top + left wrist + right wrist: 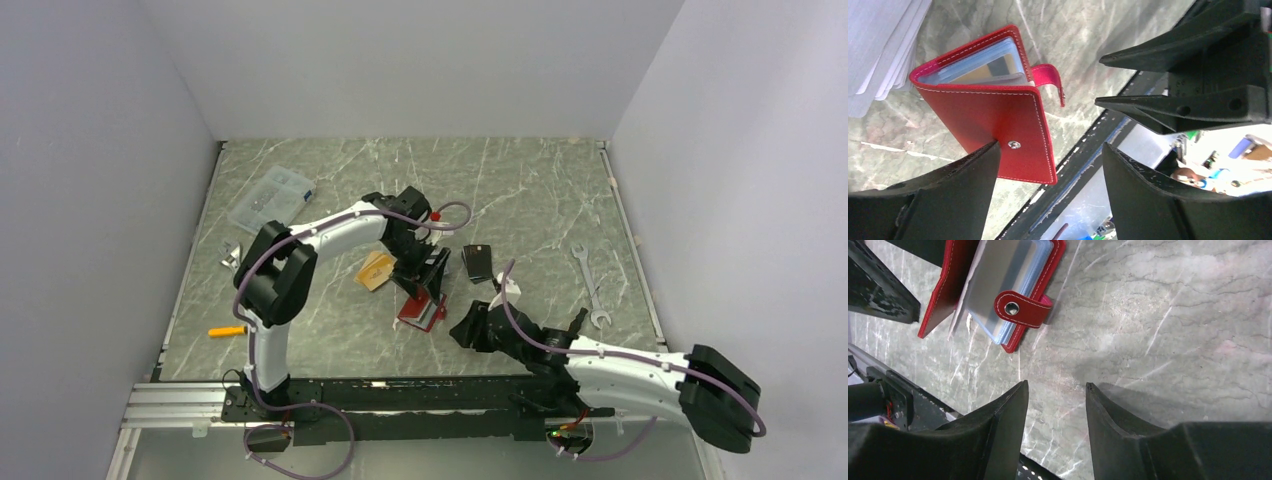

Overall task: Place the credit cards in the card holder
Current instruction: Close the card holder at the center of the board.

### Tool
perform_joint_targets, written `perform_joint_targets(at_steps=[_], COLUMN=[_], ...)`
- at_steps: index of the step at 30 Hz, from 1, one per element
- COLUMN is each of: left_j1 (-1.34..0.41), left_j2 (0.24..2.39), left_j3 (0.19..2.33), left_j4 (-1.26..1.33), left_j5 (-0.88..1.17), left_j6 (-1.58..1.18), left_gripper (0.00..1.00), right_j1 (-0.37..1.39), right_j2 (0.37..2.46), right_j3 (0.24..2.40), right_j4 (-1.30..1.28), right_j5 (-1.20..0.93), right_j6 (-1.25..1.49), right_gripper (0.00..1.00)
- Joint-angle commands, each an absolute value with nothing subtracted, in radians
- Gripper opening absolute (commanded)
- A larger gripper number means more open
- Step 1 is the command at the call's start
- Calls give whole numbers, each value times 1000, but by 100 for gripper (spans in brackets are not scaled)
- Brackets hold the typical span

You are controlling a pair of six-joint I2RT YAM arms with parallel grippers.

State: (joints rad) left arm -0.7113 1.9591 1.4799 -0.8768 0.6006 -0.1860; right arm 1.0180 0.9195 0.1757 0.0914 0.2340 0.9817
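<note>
The red card holder (pixel 422 311) lies half open on the marble table, its clear pockets (pixel 979 65) showing a gold card inside and its snap tab (pixel 1020 310) hanging loose. My left gripper (pixel 1048 150) hovers open just over it; one finger (pixel 965 180) overlaps the cover's edge, and nothing is between the jaws. My right gripper (pixel 1055 386) stands open over bare table just right of the holder, empty. Loose credit cards (pixel 375 270) lie to the holder's left, and a stack of white ones (pixel 880 45) shows in the left wrist view.
A small black rectangle (pixel 478 262) lies right of the left gripper (pixel 425 275). A wrench (pixel 590 285) is at the right, a clear plastic box (pixel 270 197) at the back left, and an orange-handled tool (pixel 228 331) near the left edge. The right gripper (pixel 462 330) is close to the holder.
</note>
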Motion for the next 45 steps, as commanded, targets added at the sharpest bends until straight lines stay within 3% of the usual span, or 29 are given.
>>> perform_joint_targets(at_steps=[1, 6, 14, 17, 22, 32, 38, 45], left_j1=[-664, -615, -614, -623, -639, -696, -700, -671], left_j2=[1902, 1868, 1853, 1866, 1893, 1914, 1956, 1929], left_j3=[1453, 1353, 1214, 1203, 1204, 1161, 1141, 1055], left_j4=[-816, -697, -514, -511, -550, -498, -450, -298], left_j5=[769, 876, 957, 891, 709, 574, 616, 795], left_j6=[-204, -196, -170, -121, -53, -47, -115, -247], left_gripper=[80, 72, 40, 22, 6, 0, 0, 16], right_j1=[1018, 1019, 986, 949, 873, 768, 749, 741], right_j2=[834, 795, 766, 754, 750, 928, 1051, 1098], right_j3=[185, 236, 352, 381, 404, 524, 582, 590], right_j4=[-39, -131, -242, -267, -279, -236, -189, -188], right_j5=[265, 300, 331, 310, 255, 149, 112, 106], right_j6=[1013, 1008, 978, 978, 959, 871, 836, 828], right_gripper=[49, 49, 46, 43, 40, 40, 42, 46])
